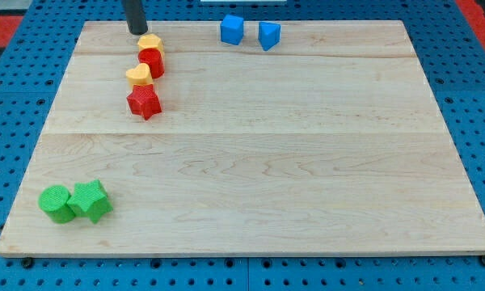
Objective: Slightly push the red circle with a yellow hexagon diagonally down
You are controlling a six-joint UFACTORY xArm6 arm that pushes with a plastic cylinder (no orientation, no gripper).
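We see my tip [137, 32] at the far left of the wooden board [267, 162], just behind the yellow hexagon [150, 41]. We have no gripper here, just a rod, and it holds nothing. The red circle [152, 62] touches the hexagon's near side. Nearer sit a yellow heart [139, 76] and a red star [144, 102]

My tip [137, 31] is sitting at the table's [267, 162] top-left edge, just up-left of the yellow hexagon [149, 41], which is touching the red circle [152, 61]. Below are lying a yellow heart [139, 76] and red star [144, 102].
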